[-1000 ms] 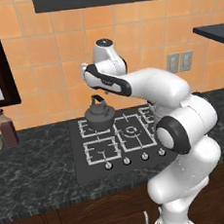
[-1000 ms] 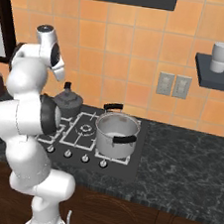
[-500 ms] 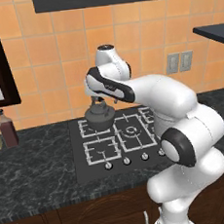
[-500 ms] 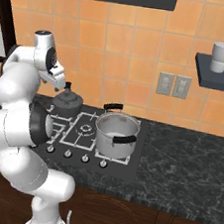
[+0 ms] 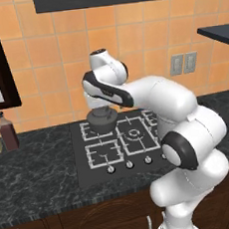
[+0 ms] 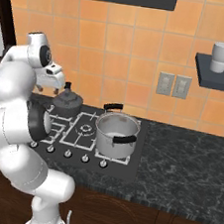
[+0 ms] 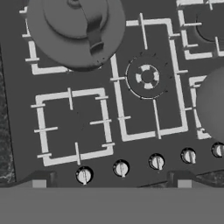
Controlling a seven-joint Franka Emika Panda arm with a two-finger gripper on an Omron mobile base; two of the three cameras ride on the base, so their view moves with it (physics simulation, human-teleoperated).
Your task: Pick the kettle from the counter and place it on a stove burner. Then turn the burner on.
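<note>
**Kettle set on the rear-left burner, pincer apart above the cooktop**

While the kettle (image 7: 75,33) is seated on the rear-left stove burner (image 7: 33,65), the pincer (image 7: 111,181) is held above the cooktop (image 7: 131,148) with its tips wide apart and nothing between them; a steel pot (image 6: 116,133) is seen on the right-hand burners; silver knobs (image 7: 120,167) are lined along the front edge; the bench (image 6: 186,169) is seen around the cooktop.
</note>
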